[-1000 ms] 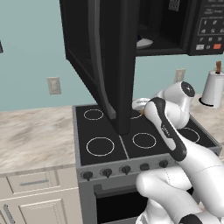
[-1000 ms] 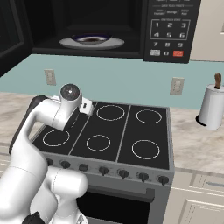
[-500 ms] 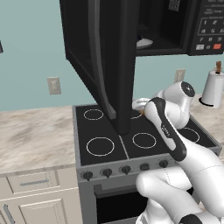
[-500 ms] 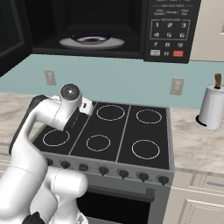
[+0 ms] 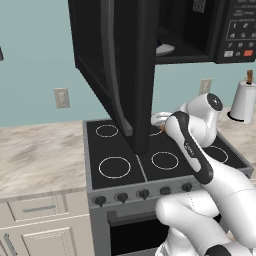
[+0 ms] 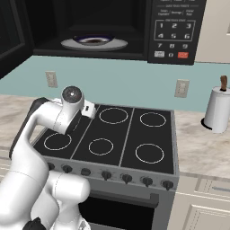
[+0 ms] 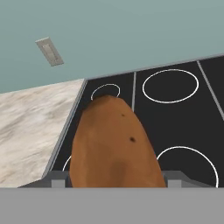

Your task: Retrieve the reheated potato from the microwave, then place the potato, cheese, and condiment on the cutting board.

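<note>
Clamped on the potato [image 7: 114, 146], one finger [image 7: 56, 178] at each flank, brown lump bulging up between them in the hand view. Gripper [image 6: 88, 110] held low above the black stovetop [image 6: 117, 137], to the right of its rear left burner ring. Below: white burner rings on dark glass, a row of knobs along the front edge. Left of the stovetop, pale marbled counter [image 5: 40, 155]; behind, teal wall with a wall outlet [image 7: 49, 52]. Arm folded, elbow raised, forearm reaching forward over the stovetop. Above it, the microwave [image 6: 108, 27], door swung open, turntable plate [image 6: 94, 43] inside. Keypad [image 6: 170, 33] legends digits, small but readable. Right of the stovetop, a paper towel roll [image 6: 217, 110].
</note>
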